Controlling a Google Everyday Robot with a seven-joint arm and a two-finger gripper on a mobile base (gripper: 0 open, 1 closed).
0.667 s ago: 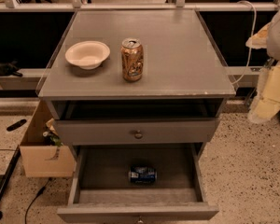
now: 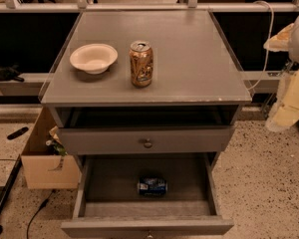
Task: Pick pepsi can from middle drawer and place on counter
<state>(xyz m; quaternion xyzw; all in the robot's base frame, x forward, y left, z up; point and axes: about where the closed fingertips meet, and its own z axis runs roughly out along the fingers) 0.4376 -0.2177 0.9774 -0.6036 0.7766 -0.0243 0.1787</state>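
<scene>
Inside middle drawer (image 2: 109,183): pepsi can (image 2: 152,186) | gripper (image 2: 288,106) well apart, right edge

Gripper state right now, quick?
Gripper: at the right edge beside the counter, apart from the pepsi can lying in the middle drawer. It is open.

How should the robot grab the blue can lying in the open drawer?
Probably grip the pepsi can across its round middle, coming straight down from above: it lies on its side, ends pointing left and right, in the open middle drawer. The end effector hangs at the right, beside the counter.
</scene>
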